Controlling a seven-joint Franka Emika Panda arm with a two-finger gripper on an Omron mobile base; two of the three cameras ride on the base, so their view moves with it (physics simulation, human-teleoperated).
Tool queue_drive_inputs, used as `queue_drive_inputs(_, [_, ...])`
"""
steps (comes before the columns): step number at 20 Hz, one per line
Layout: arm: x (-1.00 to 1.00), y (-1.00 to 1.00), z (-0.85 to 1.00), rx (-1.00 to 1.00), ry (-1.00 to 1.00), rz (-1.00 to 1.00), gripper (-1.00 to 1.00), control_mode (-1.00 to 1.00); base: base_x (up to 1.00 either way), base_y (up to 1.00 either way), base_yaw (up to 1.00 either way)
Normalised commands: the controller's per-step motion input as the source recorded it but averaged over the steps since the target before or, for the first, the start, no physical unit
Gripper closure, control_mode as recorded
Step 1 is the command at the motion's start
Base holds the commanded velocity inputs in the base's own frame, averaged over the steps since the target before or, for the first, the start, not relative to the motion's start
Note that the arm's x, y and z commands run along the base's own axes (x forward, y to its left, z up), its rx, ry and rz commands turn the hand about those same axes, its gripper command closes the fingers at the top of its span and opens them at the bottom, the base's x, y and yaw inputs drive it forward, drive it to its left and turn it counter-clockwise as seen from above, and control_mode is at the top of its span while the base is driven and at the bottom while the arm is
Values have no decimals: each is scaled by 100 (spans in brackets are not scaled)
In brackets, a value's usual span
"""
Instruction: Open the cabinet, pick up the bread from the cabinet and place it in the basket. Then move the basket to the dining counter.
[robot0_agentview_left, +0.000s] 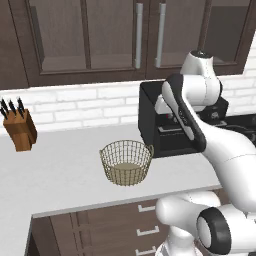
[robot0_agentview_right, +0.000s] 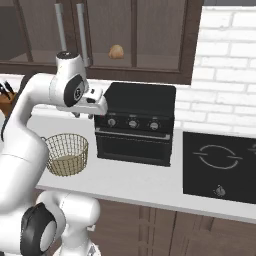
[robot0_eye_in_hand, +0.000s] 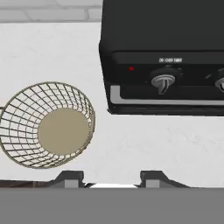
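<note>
Hovering over the grey worktop (robot0_eye_in_hand: 144, 144) with gripper (robot0_eye_in_hand: 113, 180) spread and pinching nothing, fingertips (robot0_eye_in_hand: 70, 178) mostly cut off at the hand view's lower edge. Below and to the left, the empty basket (robot0_eye_in_hand: 47, 130) close to the worktop's front edge, open surface all around it; directly ahead, the black countertop oven (robot0_eye_in_hand: 166, 57) blocking the way forward, a knife block (robot0_agentview_left: 20, 127) far off to the left. High above, the bread (robot0_agentview_right: 116, 51) dimly seen through the glass of the closed cabinet (robot0_agentview_right: 150, 35), handles (robot0_agentview_left: 161, 35) together at the middle.
</note>
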Motion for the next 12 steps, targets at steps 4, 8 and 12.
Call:
queue_drive_inputs(4, [-41,0,-3,0,-17,-1,-100,-100,0,0,0])
queue_drive_inputs(8, [-94,2,25,0,-50,1,-100,-100,0,0,0])
queue_drive_inputs(12, [-83,0,58,0,-58,0,-100,-100,0,0,0])
